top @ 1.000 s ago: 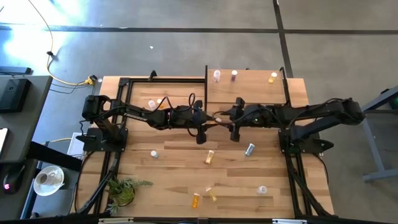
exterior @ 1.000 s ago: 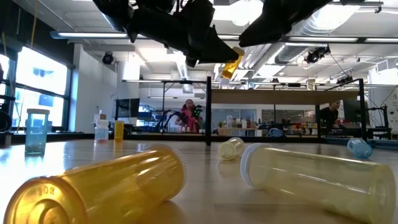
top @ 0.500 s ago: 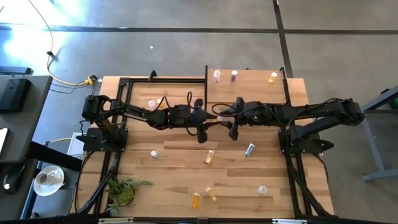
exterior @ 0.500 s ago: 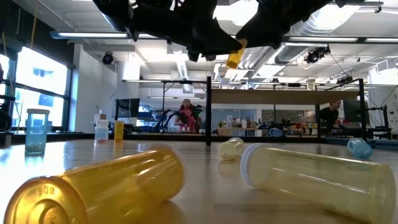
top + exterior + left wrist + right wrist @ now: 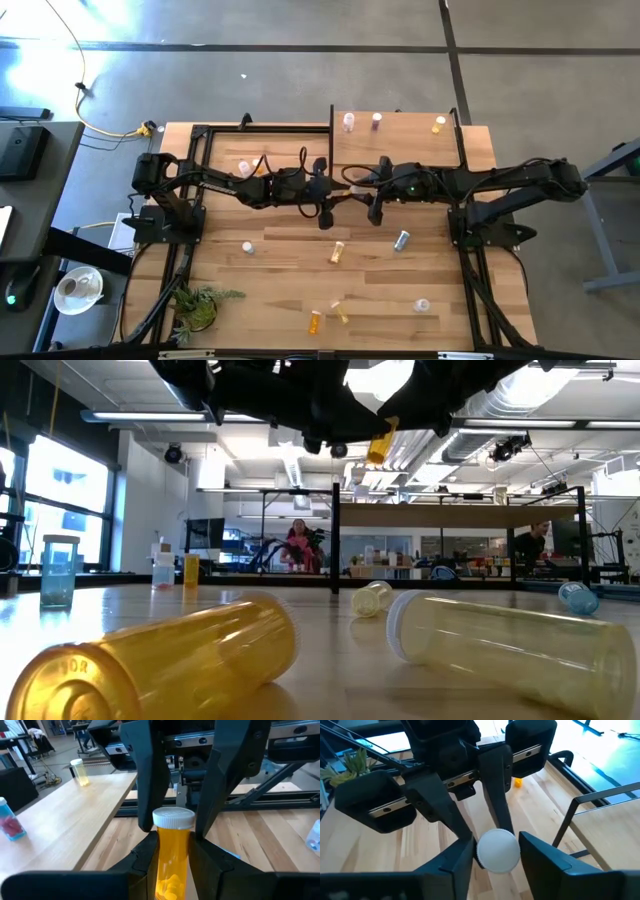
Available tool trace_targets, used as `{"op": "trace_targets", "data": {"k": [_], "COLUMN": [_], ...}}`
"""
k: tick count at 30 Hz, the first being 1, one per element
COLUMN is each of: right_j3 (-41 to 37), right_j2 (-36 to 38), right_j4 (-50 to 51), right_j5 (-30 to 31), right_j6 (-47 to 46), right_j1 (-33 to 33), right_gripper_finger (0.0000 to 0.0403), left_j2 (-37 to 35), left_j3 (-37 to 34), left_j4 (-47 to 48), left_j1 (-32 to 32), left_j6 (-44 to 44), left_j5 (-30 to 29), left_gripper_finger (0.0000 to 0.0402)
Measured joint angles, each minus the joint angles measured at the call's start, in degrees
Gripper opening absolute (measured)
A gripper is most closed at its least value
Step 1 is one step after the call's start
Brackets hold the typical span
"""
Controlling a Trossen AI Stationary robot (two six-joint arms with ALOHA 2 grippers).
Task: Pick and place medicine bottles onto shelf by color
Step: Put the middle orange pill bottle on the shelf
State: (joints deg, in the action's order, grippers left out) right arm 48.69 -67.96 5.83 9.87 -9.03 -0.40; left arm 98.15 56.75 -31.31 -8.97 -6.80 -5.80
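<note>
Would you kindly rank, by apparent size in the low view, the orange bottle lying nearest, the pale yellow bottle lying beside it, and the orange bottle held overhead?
1-2. Lying orange bottle and pale yellow bottle: alike, both close to the camera.
3. Held orange bottle: smallest, but farther off.

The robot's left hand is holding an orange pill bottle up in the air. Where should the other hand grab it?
By the white cap end, coming from opposite the left gripper. The left fingers cover the orange bottle body, so only the cap end sticks out, where the right gripper sits.
</note>
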Motion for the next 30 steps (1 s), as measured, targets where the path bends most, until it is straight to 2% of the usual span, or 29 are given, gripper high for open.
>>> {"op": "trace_targets", "data": {"k": [10, 25, 30], "right_j3": [0.0, 0.0, 0.0], "right_j2": [0.0, 0.0, 0.0], "right_j4": [0.1, 0.4, 0.6], "right_j5": [-1.0, -0.6, 0.3], "right_j6": [-1.0, -1.0, -1.0], "right_j1": [0.0, 0.0, 0.0], "right_gripper_finger": [0.0103, 0.0099, 0.0099], "left_j2": [0.0, 0.0, 0.0], "left_j3": [0.0, 0.0, 0.0], "left_j4": [-0.1, -0.2, 0.0], "left_j1": [0.0, 0.0, 0.0], "left_j6": [-1.3, -1.4, -1.9], "left_j5": [-1.2, -1.3, -0.4], "left_gripper_finger": [0.0083, 0.0085, 0.0117]}}
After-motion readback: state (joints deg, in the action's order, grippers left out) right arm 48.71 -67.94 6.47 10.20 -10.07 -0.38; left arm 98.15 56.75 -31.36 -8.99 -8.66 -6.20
